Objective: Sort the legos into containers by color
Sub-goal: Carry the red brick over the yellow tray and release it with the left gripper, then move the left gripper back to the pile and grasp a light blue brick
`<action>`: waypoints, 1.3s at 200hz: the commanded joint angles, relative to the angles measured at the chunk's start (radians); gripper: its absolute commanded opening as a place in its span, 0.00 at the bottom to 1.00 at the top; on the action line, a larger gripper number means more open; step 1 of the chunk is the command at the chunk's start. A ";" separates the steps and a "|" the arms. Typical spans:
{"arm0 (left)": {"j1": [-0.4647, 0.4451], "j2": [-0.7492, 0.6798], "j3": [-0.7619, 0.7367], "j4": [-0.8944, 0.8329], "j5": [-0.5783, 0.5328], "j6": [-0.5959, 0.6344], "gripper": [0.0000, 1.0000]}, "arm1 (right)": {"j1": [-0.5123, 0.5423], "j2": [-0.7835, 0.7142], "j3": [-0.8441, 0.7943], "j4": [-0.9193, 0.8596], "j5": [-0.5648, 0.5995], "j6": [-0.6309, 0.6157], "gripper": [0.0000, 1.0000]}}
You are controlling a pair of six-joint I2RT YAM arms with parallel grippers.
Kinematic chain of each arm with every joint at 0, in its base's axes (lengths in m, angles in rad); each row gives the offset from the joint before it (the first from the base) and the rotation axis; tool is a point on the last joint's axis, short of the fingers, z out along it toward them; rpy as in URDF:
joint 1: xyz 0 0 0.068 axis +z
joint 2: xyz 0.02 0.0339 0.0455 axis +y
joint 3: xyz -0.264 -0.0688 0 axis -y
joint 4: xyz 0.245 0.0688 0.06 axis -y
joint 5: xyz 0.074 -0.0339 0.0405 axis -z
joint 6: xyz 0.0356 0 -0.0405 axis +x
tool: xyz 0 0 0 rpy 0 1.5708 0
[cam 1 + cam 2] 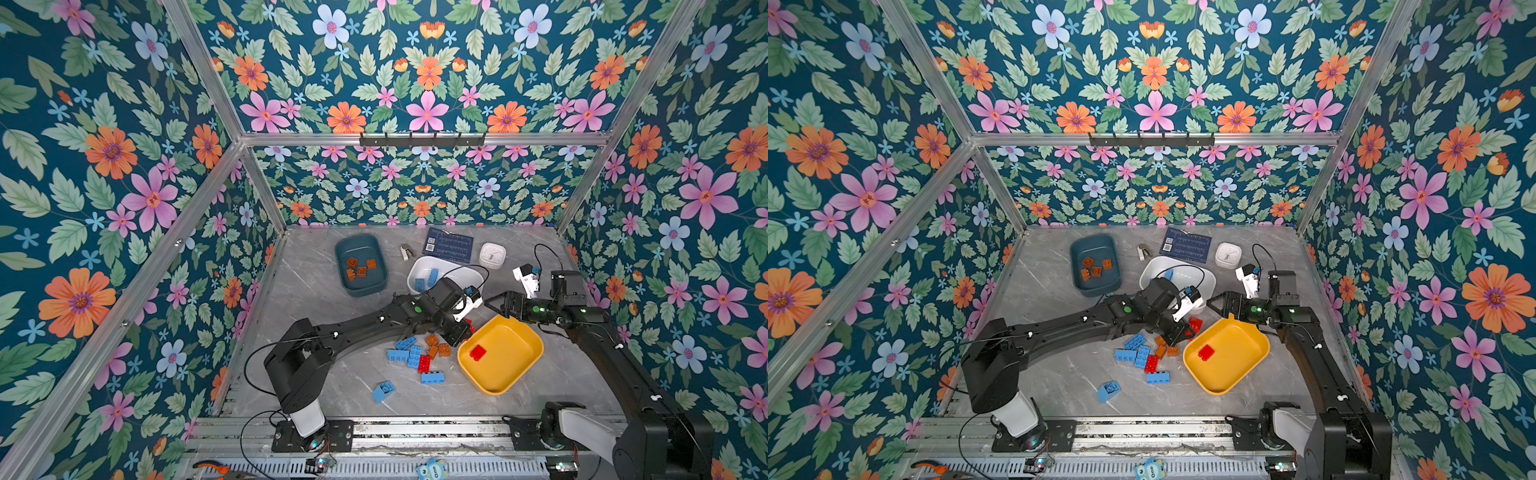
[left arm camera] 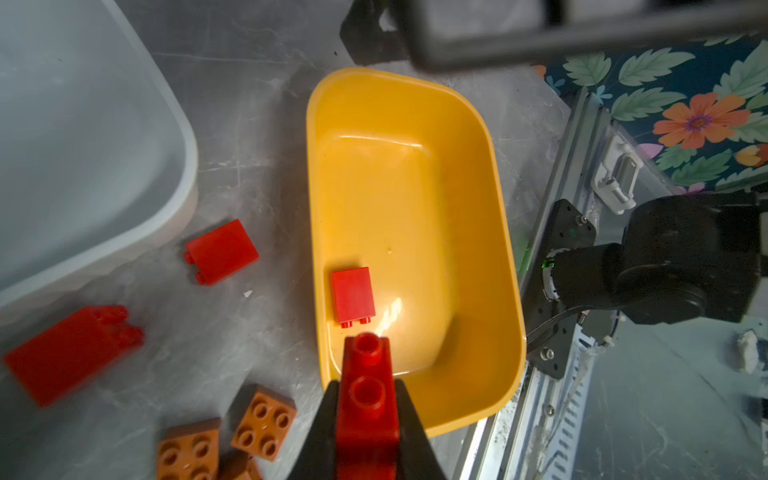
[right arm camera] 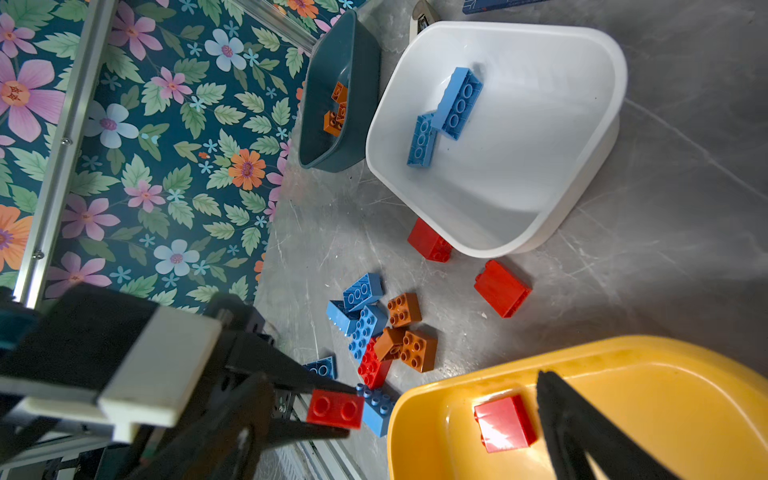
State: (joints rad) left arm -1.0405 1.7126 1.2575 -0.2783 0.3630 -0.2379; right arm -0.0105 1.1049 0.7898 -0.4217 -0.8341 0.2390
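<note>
My left tool (image 3: pixel 332 409) clamps a red brick (image 2: pixel 366 365) beside the yellow tub's (image 2: pixel 407 199) rim; released here, it would probably miss.

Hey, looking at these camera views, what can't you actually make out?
1. All that lies in the white tub: in both top views the left arm covers part of it.
2. Print on the blue card and hands of the clock: too small in a top view.
</note>
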 commanded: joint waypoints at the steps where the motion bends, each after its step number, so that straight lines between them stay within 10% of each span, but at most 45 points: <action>1: -0.032 0.017 -0.027 0.142 -0.011 -0.126 0.05 | 0.000 -0.008 0.003 -0.007 0.004 -0.012 0.99; 34: -0.052 0.037 -0.053 0.146 -0.021 -0.143 0.14 | 0.000 -0.020 0.000 -0.015 0.009 -0.017 0.99; 62: -0.054 0.039 -0.048 0.099 -0.035 -0.127 0.47 | 0.000 -0.022 -0.003 -0.014 0.011 -0.018 0.99; 104: -0.053 -0.019 -0.040 0.032 -0.037 -0.091 0.67 | 0.000 -0.016 -0.007 0.003 -0.001 -0.011 0.99; 215: 0.025 -0.226 -0.108 -0.445 -0.467 -0.052 0.79 | 0.122 0.069 0.019 0.058 -0.004 0.019 0.98; 260: 0.165 -0.205 -0.195 -0.336 -0.429 0.029 0.77 | 0.148 0.082 0.025 0.068 0.000 0.027 0.98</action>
State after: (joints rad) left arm -0.9295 1.4940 1.0939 -0.6636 -0.0647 -0.2665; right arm 0.1341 1.1885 0.8097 -0.3729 -0.8345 0.2558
